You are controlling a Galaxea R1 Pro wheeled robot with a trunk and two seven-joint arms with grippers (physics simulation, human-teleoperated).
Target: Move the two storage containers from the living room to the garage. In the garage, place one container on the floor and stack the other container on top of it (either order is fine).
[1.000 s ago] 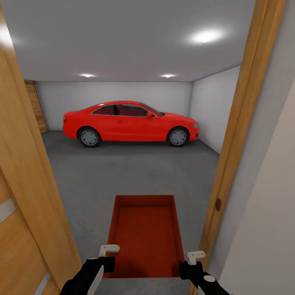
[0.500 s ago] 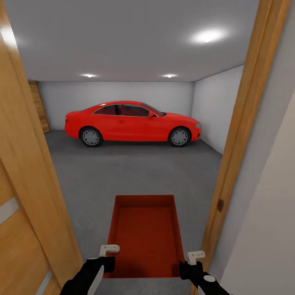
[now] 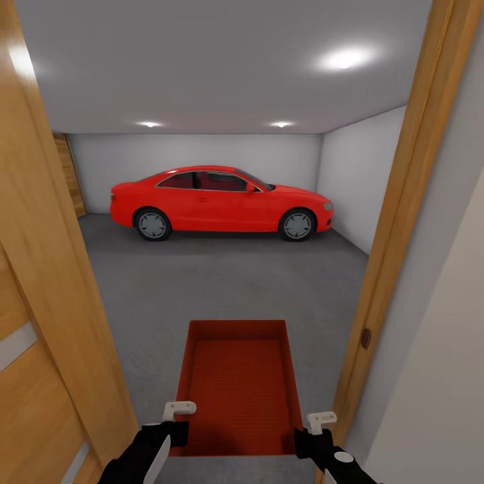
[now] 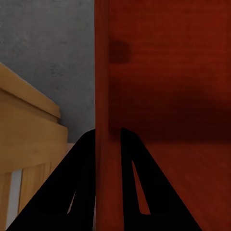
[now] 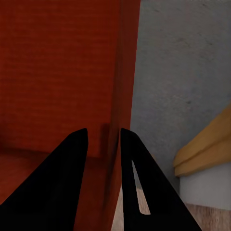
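Turning left a touch in the doorway, my left hand (image 3: 180, 407) and right hand (image 3: 321, 419) each pinching a side wall of the storage container (image 3: 237, 386), carried above the garage floor (image 3: 202, 282), red car (image 3: 220, 202) ahead.

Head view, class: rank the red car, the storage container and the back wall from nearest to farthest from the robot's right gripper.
1. Storage container, clamped at the right gripper.
2. Red car, parked across the garage, beyond the bare floor.
3. Back wall, behind the car.
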